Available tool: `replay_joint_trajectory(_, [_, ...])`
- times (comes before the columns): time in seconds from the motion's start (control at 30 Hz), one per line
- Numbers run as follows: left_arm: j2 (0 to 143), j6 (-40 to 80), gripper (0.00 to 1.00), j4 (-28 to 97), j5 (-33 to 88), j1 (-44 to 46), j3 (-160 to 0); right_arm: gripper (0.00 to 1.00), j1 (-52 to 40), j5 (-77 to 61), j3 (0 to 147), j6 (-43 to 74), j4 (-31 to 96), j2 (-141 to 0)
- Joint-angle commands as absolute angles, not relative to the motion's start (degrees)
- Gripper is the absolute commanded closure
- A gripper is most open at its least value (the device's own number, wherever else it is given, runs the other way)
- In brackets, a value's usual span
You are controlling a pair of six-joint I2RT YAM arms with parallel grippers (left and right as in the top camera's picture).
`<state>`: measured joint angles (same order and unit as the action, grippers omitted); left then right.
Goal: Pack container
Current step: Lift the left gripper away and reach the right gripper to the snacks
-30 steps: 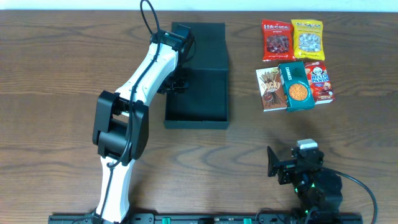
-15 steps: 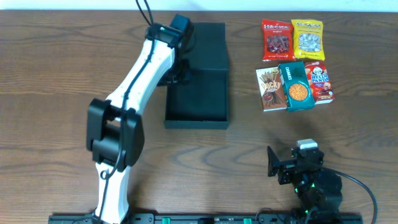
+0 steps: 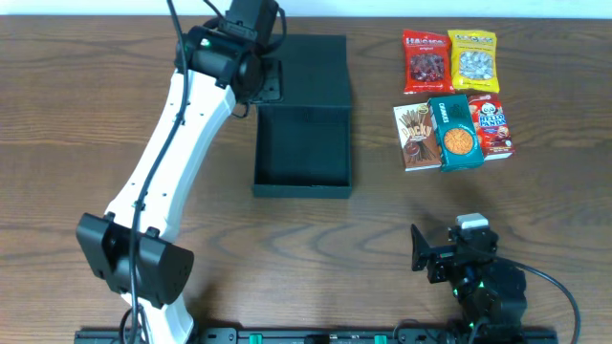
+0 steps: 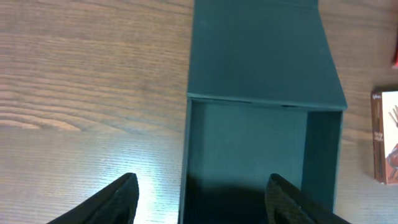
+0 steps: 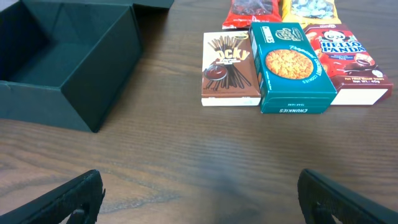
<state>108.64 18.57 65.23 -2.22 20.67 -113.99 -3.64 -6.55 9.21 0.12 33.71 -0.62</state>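
Observation:
The container [image 3: 302,143] is a dark teal-black box, open, with its lid [image 3: 311,65] lying flat behind it. Its inside looks empty. It also shows in the left wrist view [image 4: 249,149] and the right wrist view [image 5: 62,56]. My left gripper [image 3: 265,82] is open and empty, held above the container's left wall near the hinge; its fingers [image 4: 202,199] straddle that wall. My right gripper [image 3: 430,253] is open and empty, low over the table near the front edge, with its fingers [image 5: 202,202] over bare wood.
Snacks lie right of the container: a red bag [image 3: 426,62], a yellow bag [image 3: 473,59], a Pocky box [image 3: 413,137], a small teal cookie box [image 3: 455,132] and a Hello Panda box [image 3: 492,126]. The left arm [image 3: 163,182] slants across the table's left side.
The left arm has swung up and toward the far left, lifting its gripper off the container's left side. The container, the snacks and the right arm have not moved.

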Motion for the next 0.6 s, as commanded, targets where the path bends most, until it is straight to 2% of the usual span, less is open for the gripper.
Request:
replay_joint_trajectory(0.0, [108.1,17.1,0.33,65.0,-3.8,19.2,-115.0,0.01,-4.4,-6.9,8.8,-0.9,33.1,-0.3])
replay_joint_trajectory(0.07, [108.1,17.1,0.32,64.6,-3.8,18.6,-115.0,0.01,-4.4,-8.5,8.8,2.4,29.7,-0.3])
replay_joint_trajectory(0.1, [108.1,17.1,0.31,64.4,-3.8,18.3,-115.0,0.01,-4.4,-10.6,8.8,7.6,27.1,-0.3])
replay_joint_trajectory(0.23, [108.1,16.7,0.29,64.0,-3.4,17.4,-115.0,0.01,-4.4,-16.2,8.8,42.7,18.0,-0.3])
replay_joint_trajectory(0.33, [108.1,16.7,0.28,63.7,-3.3,17.1,-115.0,0.01,-4.4,-16.4,8.8,60.9,17.2,-0.3])
replay_joint_trajectory(0.4, [108.1,16.7,0.28,63.1,-2.9,17.0,-115.0,0.01,-4.4,-18.0,8.8,64.3,18.0,-0.3])
replay_joint_trajectory(0.57, [108.1,16.7,0.27,62.7,-2.8,17.0,-115.0,0.01,-4.3,-17.3,8.8,64.2,17.0,-0.3])
